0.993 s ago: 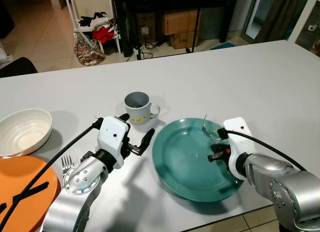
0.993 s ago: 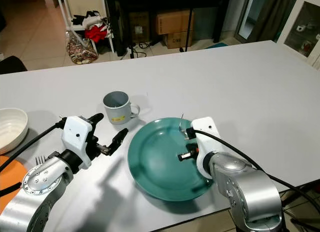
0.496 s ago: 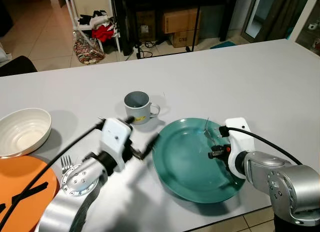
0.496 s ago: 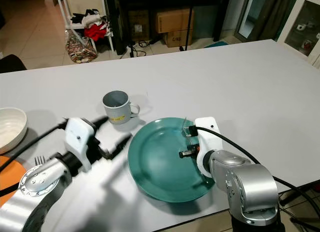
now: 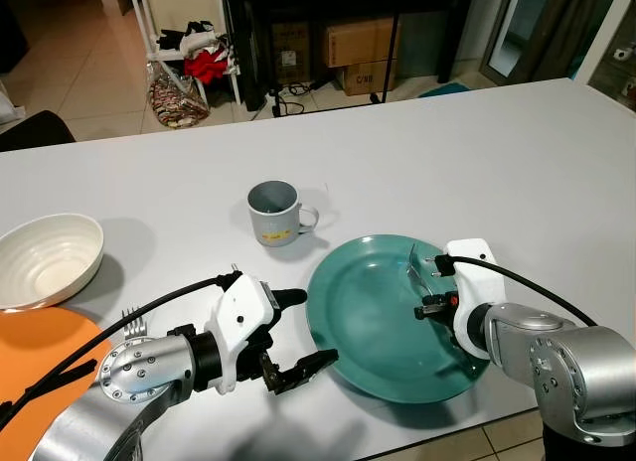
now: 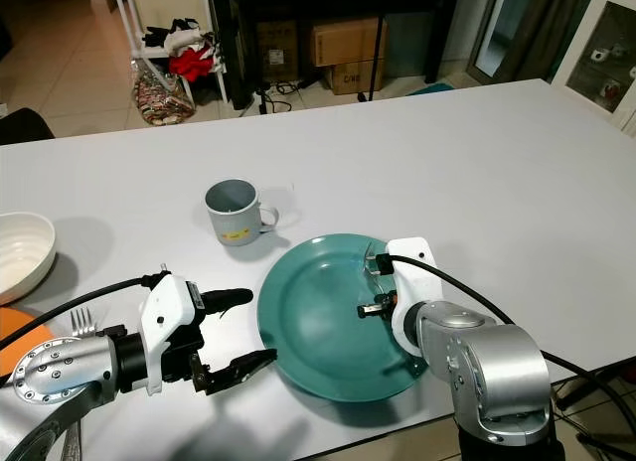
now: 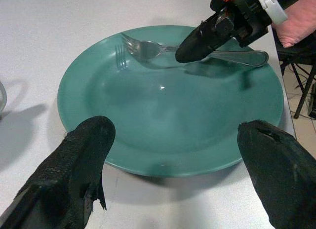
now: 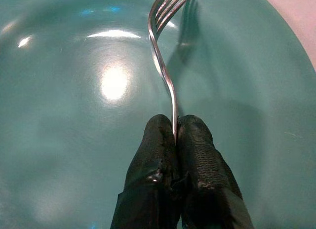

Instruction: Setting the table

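A teal plate (image 5: 373,322) lies on the white table near its front edge. My right gripper (image 5: 429,304) hovers low over the plate's right half, shut on the handle of a silver fork (image 8: 165,66). The fork's tines point toward the plate's far rim, and its fork handle (image 7: 237,55) reaches the right rim. My left gripper (image 5: 310,330) is open just left of the plate, its two fingers spread toward the plate's near left rim with nothing between them. A grey mug (image 5: 275,213) stands upright behind the plate to the left.
A white bowl (image 5: 45,260) sits at the far left, with an orange plate (image 5: 40,367) in front of it. A second fork (image 5: 132,324) lies beside the orange plate. The table's front edge (image 5: 417,436) runs close below the teal plate.
My left gripper has swung from beside the mug down toward the table's front edge and now faces the plate's near left rim, fingers wide. The right gripper and fork have barely moved.
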Robot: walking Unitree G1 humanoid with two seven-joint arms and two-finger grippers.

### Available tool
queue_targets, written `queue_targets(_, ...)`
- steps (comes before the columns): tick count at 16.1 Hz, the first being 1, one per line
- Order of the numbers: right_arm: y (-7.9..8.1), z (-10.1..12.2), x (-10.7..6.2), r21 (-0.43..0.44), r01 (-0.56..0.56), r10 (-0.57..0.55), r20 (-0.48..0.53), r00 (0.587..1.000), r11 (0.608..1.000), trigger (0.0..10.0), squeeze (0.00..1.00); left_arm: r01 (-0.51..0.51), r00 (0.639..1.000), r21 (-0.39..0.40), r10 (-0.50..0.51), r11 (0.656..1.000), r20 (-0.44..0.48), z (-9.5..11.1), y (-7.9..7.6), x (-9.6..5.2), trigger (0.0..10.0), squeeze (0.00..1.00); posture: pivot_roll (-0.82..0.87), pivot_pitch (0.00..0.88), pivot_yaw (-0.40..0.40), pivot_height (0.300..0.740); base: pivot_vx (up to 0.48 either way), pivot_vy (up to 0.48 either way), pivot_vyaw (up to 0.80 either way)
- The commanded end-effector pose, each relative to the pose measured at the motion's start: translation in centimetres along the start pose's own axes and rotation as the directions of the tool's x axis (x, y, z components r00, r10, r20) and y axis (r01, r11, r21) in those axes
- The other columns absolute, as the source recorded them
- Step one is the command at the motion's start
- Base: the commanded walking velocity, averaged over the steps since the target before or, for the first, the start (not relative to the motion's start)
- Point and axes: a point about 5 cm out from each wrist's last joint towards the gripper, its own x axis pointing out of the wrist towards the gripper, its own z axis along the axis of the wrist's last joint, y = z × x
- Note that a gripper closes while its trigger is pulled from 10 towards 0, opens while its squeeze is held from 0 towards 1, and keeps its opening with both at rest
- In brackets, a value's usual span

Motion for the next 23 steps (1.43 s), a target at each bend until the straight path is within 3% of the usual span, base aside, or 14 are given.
queue_targets(1,-0.2,0.0,0.1,0.005,0.025,-0.025,-0.016,1.000,1.000,10.0,0.00,0.008,1.000,0.017,-0.008,1.000,0.000,0.4,0.2,-0.1,10.0,0.00,0.05,0.000,0.029,0.740,0.000,0.000,0.00)
queue_targets(3,-0.3,-0.1,0.2,0.006,0.035,-0.034,-0.023,0.999,0.999,10.0,0.00,0.016,1.000,0.016,-0.016,1.000,-0.002,0.3,0.1,-0.1,10.0,0.00,0.06,0.000,0.028,0.740,0.000,0.000,0.00)
queue_targets(4,-0.4,-0.1,0.3,0.007,0.036,-0.036,-0.025,0.999,0.999,10.0,0.08,0.016,1.000,0.016,-0.016,1.000,-0.001,0.3,0.2,-0.1,10.0,0.00,0.06,0.000,0.028,0.740,0.000,0.000,0.00)
queue_targets(5,-0.4,-0.1,0.3,0.011,0.036,-0.036,-0.027,0.999,0.999,10.0,0.96,0.009,1.000,0.017,-0.009,1.000,0.001,0.3,0.2,-0.1,10.0,0.00,0.06,0.000,0.027,0.740,0.000,0.000,0.00)
queue_targets(6,-0.4,-0.1,0.3,0.013,0.037,-0.037,-0.027,0.999,0.999,10.0,1.00,0.001,1.000,0.019,-0.001,1.000,0.002,0.3,0.3,-0.1,10.0,0.00,0.06,0.000,0.027,0.740,0.000,0.000,0.00)
queue_targets(12,-0.6,0.8,-0.2,0.016,0.056,-0.056,0.018,0.998,0.998,10.0,1.00,-0.054,0.998,0.033,0.053,0.998,0.024,0.6,0.9,0.0,10.0,0.00,0.06,0.000,0.033,0.740,0.000,0.000,0.00)
queue_targets(17,-1.4,2.9,-2.9,-0.001,0.079,-0.077,0.191,0.978,0.997,10.0,1.00,-0.168,0.979,-0.001,0.167,0.986,0.113,2.0,2.3,-0.4,10.0,0.00,0.05,0.000,0.045,0.740,0.000,0.000,0.00)
queue_targets(19,-0.8,4.1,-4.1,-0.019,0.053,-0.042,0.386,0.922,0.998,10.0,1.00,-0.319,0.935,-0.041,0.321,0.947,0.148,2.2,3.1,0.2,10.0,0.00,0.05,0.000,0.063,0.740,0.000,0.000,0.00)
queue_targets(20,-0.3,4.0,-4.4,-0.045,0.046,-0.021,0.452,0.892,0.998,10.0,0.42,-0.367,0.915,-0.063,0.373,0.928,0.156,2.1,3.1,0.5,10.0,0.00,0.04,0.000,0.070,0.740,0.000,0.000,0.00)
queue_targets(21,-0.1,3.6,-4.7,-0.088,0.069,-0.016,0.497,0.868,0.994,10.0,0.00,-0.402,0.899,-0.082,0.410,0.912,0.156,1.9,2.9,0.8,10.0,0.00,0.05,0.000,0.077,0.740,0.000,0.000,0.00)
queue_targets(22,0.0,3.0,-5.0,-0.060,0.036,0.002,0.547,0.837,0.998,10.0,0.00,-0.431,0.883,-0.102,0.442,0.897,0.156,1.9,2.5,1.0,10.0,0.00,0.04,0.000,0.080,0.740,0.000,0.000,0.00)
queue_targets(23,0.0,2.7,-5.2,-0.043,0.008,0.018,0.568,0.823,0.999,10.0,0.28,-0.445,0.873,-0.120,0.460,0.887,0.162,1.9,2.4,1.1,10.0,0.00,0.05,0.000,0.082,0.740,0.000,0.000,0.00)
